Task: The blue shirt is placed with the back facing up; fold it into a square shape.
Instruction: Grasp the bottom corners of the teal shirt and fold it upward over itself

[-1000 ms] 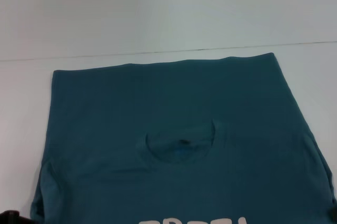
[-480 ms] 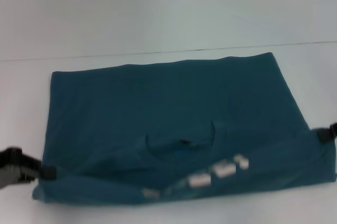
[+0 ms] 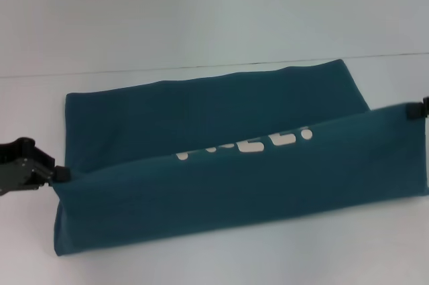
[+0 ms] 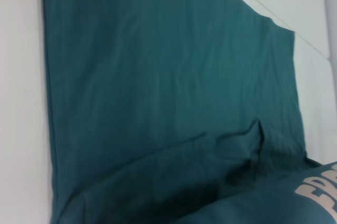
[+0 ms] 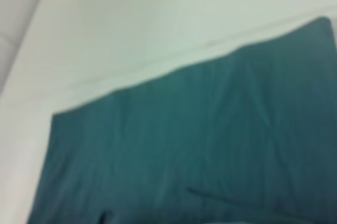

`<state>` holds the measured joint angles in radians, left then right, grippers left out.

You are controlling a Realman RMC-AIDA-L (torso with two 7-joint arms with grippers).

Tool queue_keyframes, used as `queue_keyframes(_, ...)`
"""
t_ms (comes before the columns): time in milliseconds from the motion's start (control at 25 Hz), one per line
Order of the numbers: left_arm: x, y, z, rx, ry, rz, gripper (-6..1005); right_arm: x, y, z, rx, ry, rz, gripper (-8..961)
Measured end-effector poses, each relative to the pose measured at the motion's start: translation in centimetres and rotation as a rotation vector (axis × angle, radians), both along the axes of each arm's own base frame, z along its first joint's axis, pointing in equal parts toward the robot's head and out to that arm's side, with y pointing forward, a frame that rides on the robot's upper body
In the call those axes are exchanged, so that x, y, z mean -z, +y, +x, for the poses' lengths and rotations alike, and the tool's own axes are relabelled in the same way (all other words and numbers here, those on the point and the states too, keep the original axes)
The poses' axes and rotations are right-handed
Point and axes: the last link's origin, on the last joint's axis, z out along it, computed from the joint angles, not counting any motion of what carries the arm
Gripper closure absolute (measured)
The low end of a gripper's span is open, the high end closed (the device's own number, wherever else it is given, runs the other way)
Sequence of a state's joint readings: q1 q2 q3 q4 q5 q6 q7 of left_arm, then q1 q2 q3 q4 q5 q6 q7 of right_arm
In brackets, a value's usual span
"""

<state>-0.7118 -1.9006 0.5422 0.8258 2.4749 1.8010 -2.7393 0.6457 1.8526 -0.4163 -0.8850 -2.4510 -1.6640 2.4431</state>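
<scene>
Head view: blue shirt (image 3: 221,164) spread on white table (image 3: 201,23), near half lifted off surface and stretched into taut band between both grippers, far half flat. White lettering (image 3: 248,144) peeks over raised edge. Left gripper (image 3: 59,174) at shirt's left end, pinched onto corner of fabric. Right gripper (image 3: 417,110) at right frame edge, clamped onto other corner. Left wrist view: flat fabric with soft wrinkles, bit of lettering on raised fold. Right wrist view: only shirt and table.

Even, soft light; right wrist blurred (heavily).
</scene>
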Motion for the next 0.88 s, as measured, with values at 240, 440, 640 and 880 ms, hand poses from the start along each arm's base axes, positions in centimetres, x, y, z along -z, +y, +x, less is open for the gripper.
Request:
queue_keyframes(240,-1.0,1.7,1.3,0.014,0.030,0.032,952,-0.9,0.8,-0.8,-0.011,0.054,0.066,857)
queue_keyframes(440,-1.6,3.3,2.3,0.027,0.052,0.081,952,-1.5,2.0,-1.2,0.001,0.091,0.160,852)
queue_keyframes(640,-1.4,4.9,2.8,0.025,0.094,0.133,952,-0.6,3.3,-1.2,0.023,0.109,0.218,848)
queue_keyframes(880,0.0,7.0,2.8,0.019,0.146,0.215,952,2.3,5.0,-0.7,0.068,0.090,0.275,842)
